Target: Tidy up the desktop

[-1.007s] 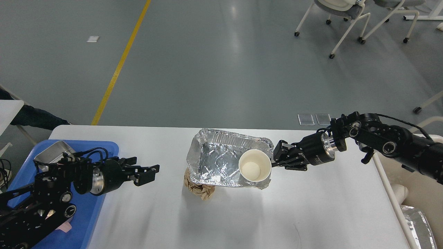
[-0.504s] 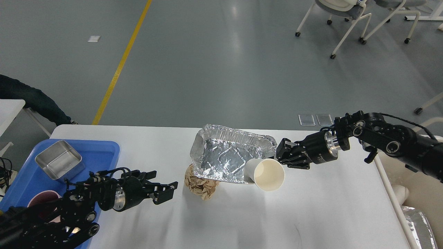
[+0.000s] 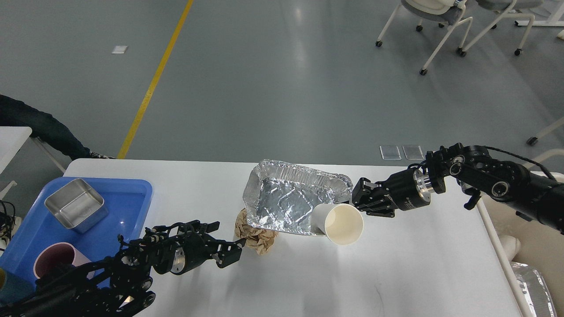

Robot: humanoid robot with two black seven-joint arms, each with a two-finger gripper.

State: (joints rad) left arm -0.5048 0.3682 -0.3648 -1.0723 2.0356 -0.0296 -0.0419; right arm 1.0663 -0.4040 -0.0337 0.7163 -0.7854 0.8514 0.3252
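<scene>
— Head view: what's on the bench point(image 3: 396, 273) right now?

— A white bench with a foil tray point(image 3: 291, 200) mid-way along it, tipped up on its near side. A paper cup point(image 3: 341, 222) is held up in the air by the right gripper at the tray's right corner, mouth toward the camera. A crumpled ball of brown paper point(image 3: 255, 235) sits at the tray's near-left corner, partly under it.

— And the arms?

— The right gripper point(image 3: 359, 200) is at the tray's right rim, holding the cup; it's too dark to tell whether it's clamped on the foil. The left gripper point(image 3: 231, 253) has its fingers apart, low over the bench, nearly at the brown paper.

— Which step is this?

— Clearing rubbish, I'd judge. The left gripper looks lined up for the paper ball.

— Next move?

— Probably ease forward, close around the ball, lift it clear. Care is needed: the foil overhangs it, so pulling could drag the tray. The blue bin point(image 3: 110, 207) at far left already holds a steel box point(image 3: 75, 209) and a pink cup point(image 3: 55, 259).
</scene>
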